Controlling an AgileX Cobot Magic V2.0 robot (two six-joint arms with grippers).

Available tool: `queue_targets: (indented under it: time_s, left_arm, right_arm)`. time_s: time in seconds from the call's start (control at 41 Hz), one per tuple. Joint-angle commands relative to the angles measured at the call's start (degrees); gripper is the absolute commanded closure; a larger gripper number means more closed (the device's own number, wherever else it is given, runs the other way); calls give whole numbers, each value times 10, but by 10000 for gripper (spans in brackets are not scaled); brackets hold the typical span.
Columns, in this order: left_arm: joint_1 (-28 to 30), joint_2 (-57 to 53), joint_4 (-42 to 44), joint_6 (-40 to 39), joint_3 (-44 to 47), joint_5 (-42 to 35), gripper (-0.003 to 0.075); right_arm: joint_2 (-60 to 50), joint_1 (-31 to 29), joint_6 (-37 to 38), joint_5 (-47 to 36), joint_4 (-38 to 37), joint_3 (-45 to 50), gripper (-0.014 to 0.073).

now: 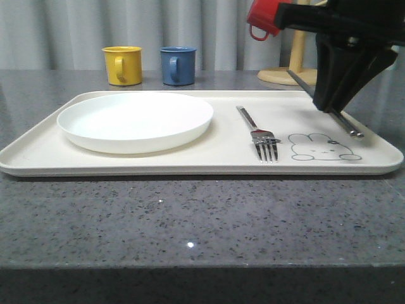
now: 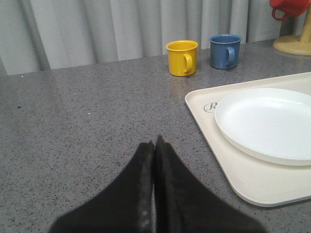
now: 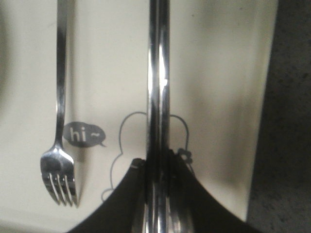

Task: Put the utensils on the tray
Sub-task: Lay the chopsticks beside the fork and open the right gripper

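Note:
The cream tray [image 1: 44,155] lies across the table with the white plate [image 1: 135,120] on its left half. A silver fork [image 1: 259,134] rests on the tray right of the plate, tines toward the front. My right gripper [image 1: 329,104] hangs over the tray's right end, shut on a pair of metal chopsticks [image 1: 348,126] that slant down, with their front tip at or just above the tray surface by the rabbit drawing [image 1: 324,147]. In the right wrist view the chopsticks [image 3: 158,73] run straight out from the shut gripper [image 3: 158,162], beside the fork [image 3: 59,160]. My left gripper [image 2: 155,143] is shut and empty over bare table, left of the tray [image 2: 252,179]. A spoon is out of view.
A yellow mug [image 1: 122,64] and a blue mug [image 1: 178,64] stand behind the tray. At the back right a red mug [image 1: 262,19] hangs on a wooden stand [image 1: 285,75]. Grey countertop [image 1: 190,228] stretches in front of the tray.

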Motion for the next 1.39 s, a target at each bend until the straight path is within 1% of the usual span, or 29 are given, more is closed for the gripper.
queue_targets:
  time_s: [0.0, 0.269, 0.317, 0.488, 0.562, 0.635, 0.781, 0.928, 1.025, 1.172, 1.294, 1.367]
  left_arm:
    - [0, 7, -5, -4, -16, -48, 738]
    - [0, 7, -5, -4, -16, -48, 738]
    - [0, 7, -5, -4, -16, -48, 738]
    - [0, 7, -5, -4, -16, -48, 738]
    - [0, 7, -5, -4, -16, -48, 738]
    - [0, 7, -5, -4, -16, -48, 738]
    - [0, 7, -5, -4, -16, -48, 738]
    - [0, 7, -5, -4, -16, -48, 738]
    - [0, 7, -5, -4, -16, -48, 738]
    - [0, 7, -5, -4, -16, -48, 738]
    - [0, 7, -5, -4, -16, -48, 738]
    - [0, 7, -5, -4, -16, -48, 738]
  right_arm:
    - [-7, 1, 5, -36, 13, -13, 567]
    - [22, 1, 5, -45, 22, -13, 561]
    - [22, 1, 5, -45, 22, -13, 529]
    - [22, 1, 5, -43, 24, -13, 333]
    - [20, 1, 5, -39, 25, -13, 282]
    - [15, 0, 5, -33, 25, -14, 260]
    - [-6, -12, 5, -11, 0, -33, 261]
    - [-30, -59, 1, 26, -52, -65, 261]
    - [-40, -107, -25, 39, -83, -70, 263]
    - [-33, -192, -79, 72, -93, -69, 263]
    - [-21, -260, -121, 72, -93, -69, 263]
    - [-13, -283, -138, 71, -93, -69, 263]
